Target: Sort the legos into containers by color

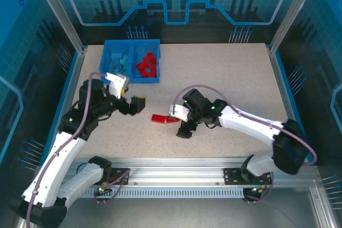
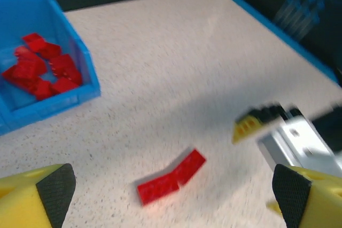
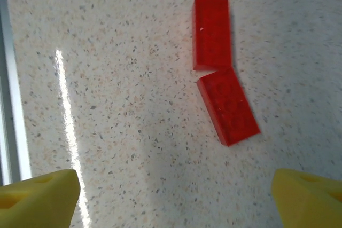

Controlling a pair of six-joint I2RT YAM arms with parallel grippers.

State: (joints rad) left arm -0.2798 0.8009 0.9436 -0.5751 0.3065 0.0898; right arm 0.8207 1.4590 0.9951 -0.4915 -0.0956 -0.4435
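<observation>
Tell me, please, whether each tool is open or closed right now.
Left tool: open, holding nothing.
Right tool: open, empty, near two red legos.

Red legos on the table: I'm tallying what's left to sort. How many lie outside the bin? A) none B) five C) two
C: two red legos lie touching at their ends on the table.
</observation>
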